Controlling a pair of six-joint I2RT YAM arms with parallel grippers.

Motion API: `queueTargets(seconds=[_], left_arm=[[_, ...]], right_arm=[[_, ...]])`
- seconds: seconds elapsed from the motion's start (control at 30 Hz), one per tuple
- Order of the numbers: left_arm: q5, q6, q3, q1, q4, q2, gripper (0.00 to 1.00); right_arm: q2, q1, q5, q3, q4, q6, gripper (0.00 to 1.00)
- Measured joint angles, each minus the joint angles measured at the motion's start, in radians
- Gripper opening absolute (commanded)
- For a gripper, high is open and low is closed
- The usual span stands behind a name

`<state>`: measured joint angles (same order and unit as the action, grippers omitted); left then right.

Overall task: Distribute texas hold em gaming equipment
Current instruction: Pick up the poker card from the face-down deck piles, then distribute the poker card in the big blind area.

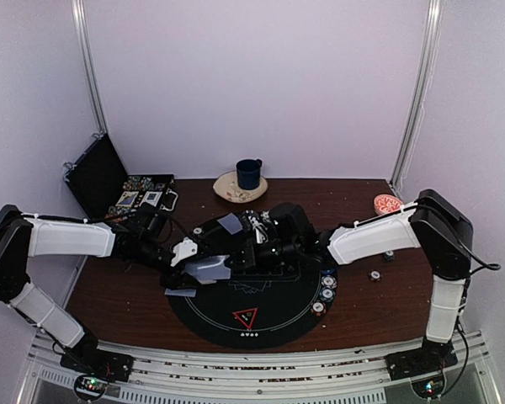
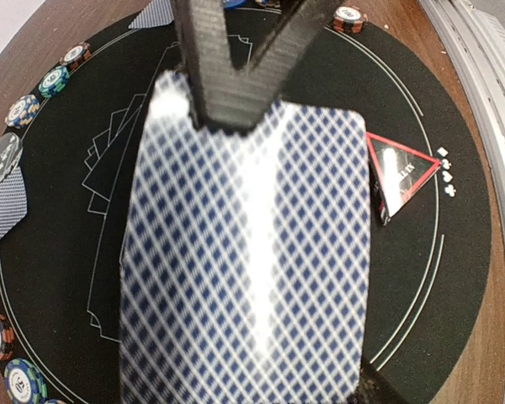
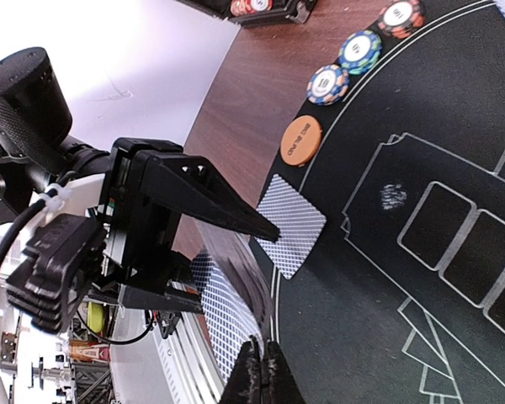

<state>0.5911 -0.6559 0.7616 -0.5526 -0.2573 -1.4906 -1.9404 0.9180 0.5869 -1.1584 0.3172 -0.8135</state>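
Nearest the arm bases, the red-edged black triangle marker [image 1: 245, 318] lies flat on the round black mat [image 1: 286, 318], close to its near rim. To the right, four striped poker chips [image 1: 326, 294] follow the curve of the mat's right edge. On the left, a single face-down card [image 3: 290, 223] lies across the mat's rim line. An orange button disc [image 3: 300, 140] sits just beside it on the mat's rim.

Over the middle of the mat the two arms meet. The left end effector [image 1: 198, 261] is clamped on a deck of grey-blue-backed cards [image 2: 244, 269], holding it clear of the mat with the patterned back up. The right end effector [image 3: 257, 374] has its fingers pressed fully together right at the deck's edge. I can't tell whether a card is caught between them.

Farther back, another card [image 1: 230, 223] lies at the mat's far edge. Out on the bare wood to the right, two small loose chips [image 1: 374, 274] sit well apart from the mat.

At the back, an open black case [image 1: 97, 172] stands at the far left corner with more chips racked inside. A dark blue mug [image 1: 249, 173] stands on a pale saucer [image 1: 227, 192] at the centre, and a red-patterned small bowl [image 1: 387, 203] sits at the far right.
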Motion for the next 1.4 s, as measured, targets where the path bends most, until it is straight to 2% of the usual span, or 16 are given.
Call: queueTargets(seconds=[0.43,0.7,0.97,1.4], left_arm=[[-0.053,0.007,0.003,0.000,-0.001,-0.002,0.06],[-0.079,0.018,0.010,0.004,-0.016,0.017,0.04],[-0.100,0.027,0.037,0.015,-0.059,0.103,0.04],[-0.127,0.037,0.049,0.015,-0.095,0.116,0.04]], right_arm=[[0.184,-0.069,-0.017,0.187,0.021,0.003,0.00],[0.204,-0.092,-0.023,0.236,0.085,-0.008,0.00],[0.021,-0.075,0.001,0.151,0.172,-0.075,0.00],[-0.335,0.021,0.071,-0.202,0.302,-0.212,0.00]])
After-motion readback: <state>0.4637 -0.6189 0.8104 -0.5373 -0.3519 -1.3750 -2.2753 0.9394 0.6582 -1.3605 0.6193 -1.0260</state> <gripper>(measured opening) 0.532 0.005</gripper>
